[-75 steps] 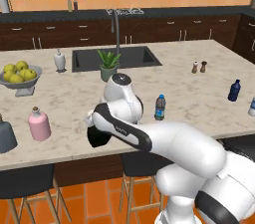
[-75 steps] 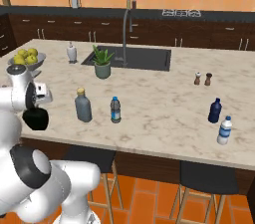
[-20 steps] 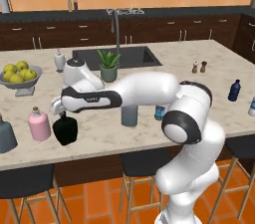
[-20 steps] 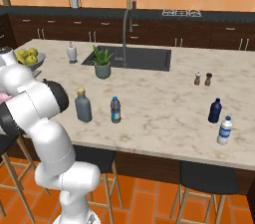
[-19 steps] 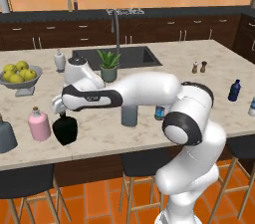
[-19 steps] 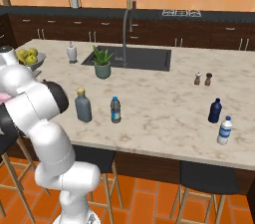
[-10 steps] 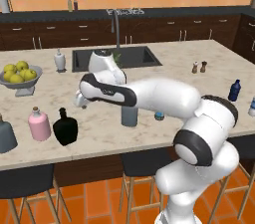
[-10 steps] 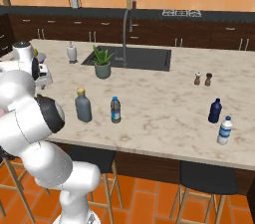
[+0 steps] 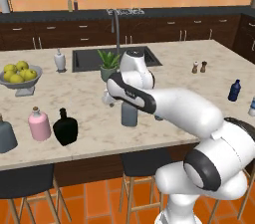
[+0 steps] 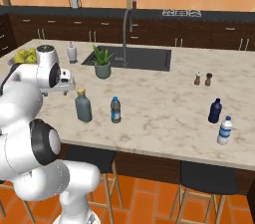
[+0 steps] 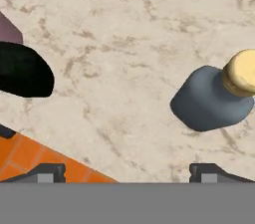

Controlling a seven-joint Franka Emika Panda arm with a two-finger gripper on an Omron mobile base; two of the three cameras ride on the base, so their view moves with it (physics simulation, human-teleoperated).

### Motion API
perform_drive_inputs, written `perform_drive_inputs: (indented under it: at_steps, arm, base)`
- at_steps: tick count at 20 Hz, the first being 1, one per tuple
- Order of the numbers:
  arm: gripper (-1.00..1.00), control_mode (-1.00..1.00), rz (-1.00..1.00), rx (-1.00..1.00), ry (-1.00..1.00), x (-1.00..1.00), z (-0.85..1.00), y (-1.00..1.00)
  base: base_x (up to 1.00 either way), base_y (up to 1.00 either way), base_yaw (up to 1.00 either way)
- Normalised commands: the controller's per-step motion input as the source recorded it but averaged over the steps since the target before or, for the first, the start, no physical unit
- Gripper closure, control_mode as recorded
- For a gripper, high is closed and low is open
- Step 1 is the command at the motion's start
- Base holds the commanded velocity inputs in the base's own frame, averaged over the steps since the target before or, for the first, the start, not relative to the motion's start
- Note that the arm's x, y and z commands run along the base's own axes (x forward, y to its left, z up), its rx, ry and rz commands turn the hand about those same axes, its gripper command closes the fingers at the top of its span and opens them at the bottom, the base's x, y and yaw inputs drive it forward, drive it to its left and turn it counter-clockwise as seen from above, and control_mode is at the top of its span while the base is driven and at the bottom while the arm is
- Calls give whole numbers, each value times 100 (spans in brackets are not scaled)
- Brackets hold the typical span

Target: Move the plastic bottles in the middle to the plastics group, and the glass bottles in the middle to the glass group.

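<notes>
Counter: marbled stone island, sink set into its far side behind a potted plant.

Arm: reaches left across the counter's front half, wrist above the near middle.

Gripper: jaws released, standing wide apart with nothing between them. In the hand view the right fingertip sits over bare marble near the counter's front edge, the left one past the edge over the floor, touching no bottle.

Fruit bowl: far left, holding yellow-green fruit.

Grey bell bottle: at the left edge of the counter, partly cut off by the frame.

Black bottle: squat, narrow-necked, upright just beside the pink bottle on the left of the counter. It stands with the glass group. In the hand view its dark body lies at left, apart from the fingertips.

Grey-blue bottle: cylindrical, tan cork cap, upright in the middle of the counter near the front, under the wrist. In the hand view it is seen from above at right, clear of the fingertips.

Blue water bottle: slim, blue cap, blue label, upright just beside the grey-blue bottle, not touching it.

Navy bottle and whitish bottle: upright, near each other at the counter's right end, well apart from the middle pair.

White vase: left of the sink.

Two shakers: side by side, right of the sink.
</notes>
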Motion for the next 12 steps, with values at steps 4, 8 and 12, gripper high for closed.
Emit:
perform_drive_inputs:
  at_steps: [4, 8, 12]
  arm:
    - [-100, -100, -44, 0, 18, 14, 20, -67]
    - [-100, -100, -40, -2, 22, 26, 12, -60]
    - [-100, -100, -20, -5, 11, 57, 0, -12]
  base:
    - [0, 0, 0]
    - [0, 0, 0]
    - [0, 0, 0]
